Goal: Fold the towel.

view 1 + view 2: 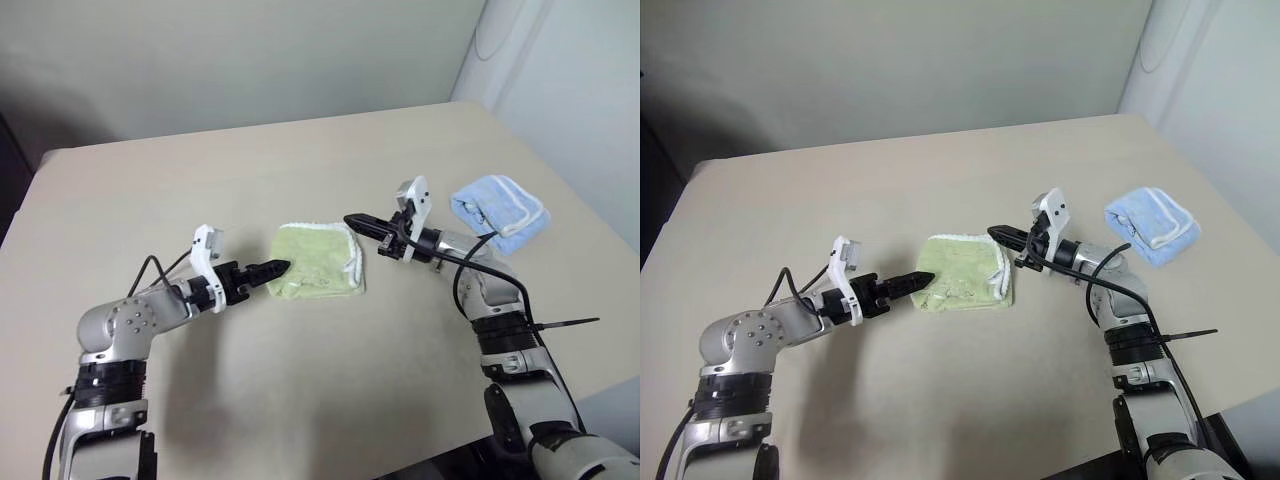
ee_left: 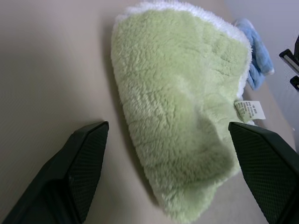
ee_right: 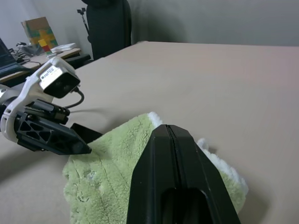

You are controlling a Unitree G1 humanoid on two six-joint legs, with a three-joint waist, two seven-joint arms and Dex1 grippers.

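On table (image 1: 300,400): folded towel (image 1: 318,262) between left pincer (image 2: 168,163), fingers spread, and right pincer (image 1: 352,219), closed, empty.

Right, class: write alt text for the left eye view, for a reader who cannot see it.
A folded light green towel lies mid-way on a beige table, between two robot grippers. The left gripper points at its near-left edge, and the right gripper, shut and empty, hovers at its far-right corner. A folded light blue towel lies farther right.

dim, soft shadows, mild blur
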